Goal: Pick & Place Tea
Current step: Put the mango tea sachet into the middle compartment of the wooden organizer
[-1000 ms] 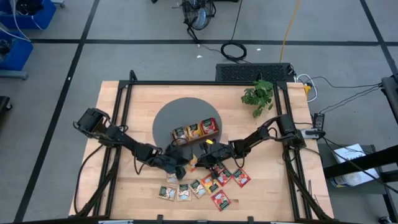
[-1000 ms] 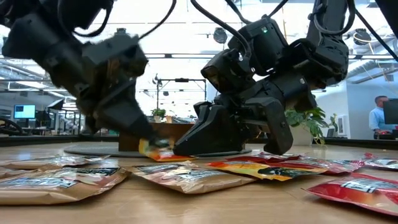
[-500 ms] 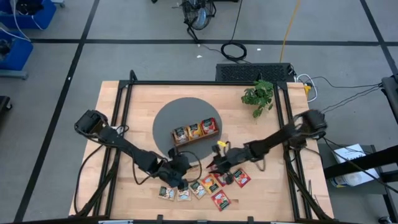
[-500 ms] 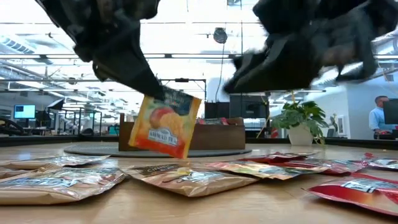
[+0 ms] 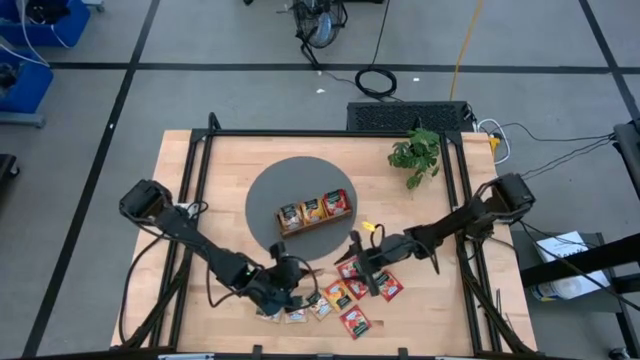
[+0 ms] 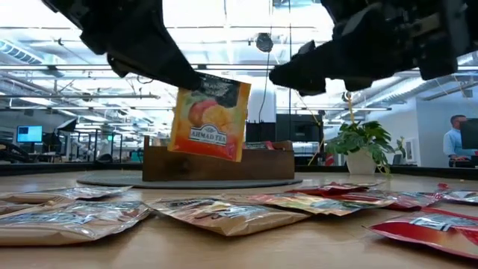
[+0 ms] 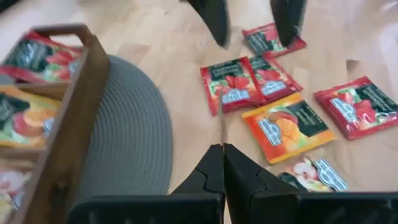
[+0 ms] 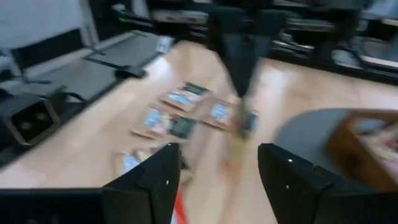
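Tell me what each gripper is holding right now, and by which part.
The left gripper, fingers shut, pinches an orange-yellow tea sachet by its top edge, lifted off the table. The right gripper is open and holds nothing.

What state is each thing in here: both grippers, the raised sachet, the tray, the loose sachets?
Left gripper: shut on the orange sachet.
Orange sachet: held off the table, hanging tilted.
Right gripper: open, empty.
Tray: on the grey mat, sachets in all three compartments.
Loose sachets: lying flat on the table.
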